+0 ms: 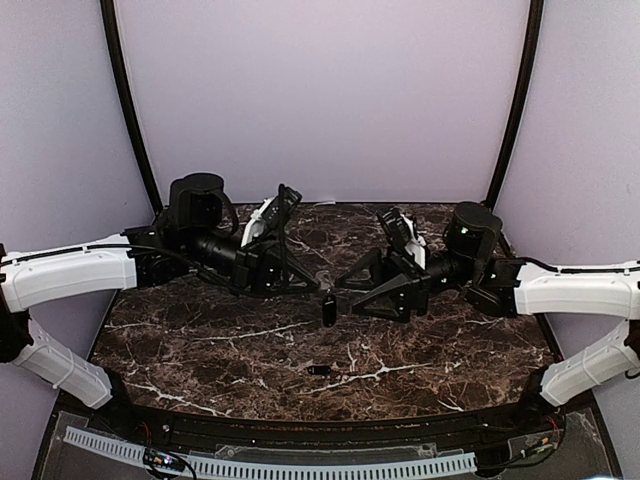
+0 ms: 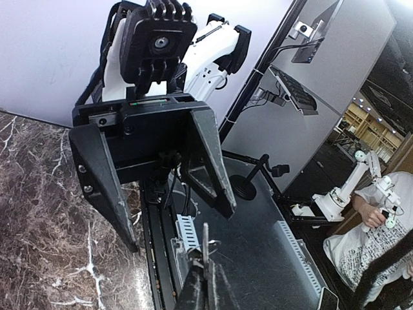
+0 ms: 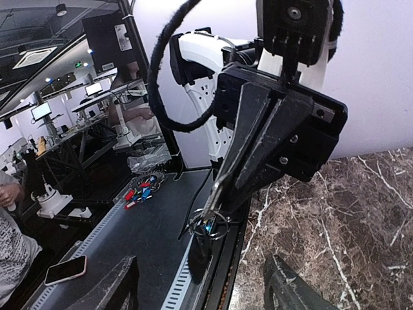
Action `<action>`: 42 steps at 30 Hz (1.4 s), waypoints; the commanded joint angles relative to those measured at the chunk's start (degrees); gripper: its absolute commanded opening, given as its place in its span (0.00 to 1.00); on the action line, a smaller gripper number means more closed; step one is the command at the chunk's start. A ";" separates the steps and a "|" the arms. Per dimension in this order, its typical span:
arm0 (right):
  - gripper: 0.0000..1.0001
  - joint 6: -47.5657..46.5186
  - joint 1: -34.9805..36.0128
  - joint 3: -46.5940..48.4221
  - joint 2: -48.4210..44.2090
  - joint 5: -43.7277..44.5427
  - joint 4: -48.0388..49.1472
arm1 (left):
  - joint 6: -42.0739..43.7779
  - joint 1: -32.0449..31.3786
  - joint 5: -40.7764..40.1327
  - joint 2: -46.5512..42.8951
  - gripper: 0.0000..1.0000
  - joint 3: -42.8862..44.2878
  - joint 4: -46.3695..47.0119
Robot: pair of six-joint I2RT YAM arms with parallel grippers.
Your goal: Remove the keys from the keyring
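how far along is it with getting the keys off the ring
Done: one small dark piece, likely a loose key, lies on the table. In hand: the left claw is shut on the ring, with a hanging key below it. The right claw is open facing it, gripping nothing. Left: pull that one off. I cannot tell whether more hang there.

You are looking at a thin wire keyring (image 3: pixel 210 224), which is hanging in the air above the middle of the table (image 1: pixel 200 340), pinched in the closed fingertips of the left hand (image 3: pixel 214 199). A dark oblong key (image 3: pixel 199 252) is dangling straight down from the ring, with small blue glints showing at the join. Well apart from it, another key (image 1: pixel 318 370), tiny and dark, is lying flat on the marble nearer the front edge.
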 commanded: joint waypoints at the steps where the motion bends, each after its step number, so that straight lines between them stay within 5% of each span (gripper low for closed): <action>1: 0.64 0.13 -0.48 2.78 1.27 -2.95 4.05 | -0.74 0.14 4.26 0.32 0.00 2.17 1.66; 18: 0.39 2.18 1.36 8.51 7.74 -8.89 6.13 | -0.77 0.14 5.55 1.54 0.00 3.47 1.64; 27: 0.01 2.70 2.21 8.78 8.35 -9.22 6.24 | -0.39 0.14 4.92 1.41 0.00 3.31 1.36; 42: 0.00 7.80 1.49 3.45 5.83 -4.90 12.14 | 2.10 0.14 -1.24 -2.33 0.00 0.80 1.99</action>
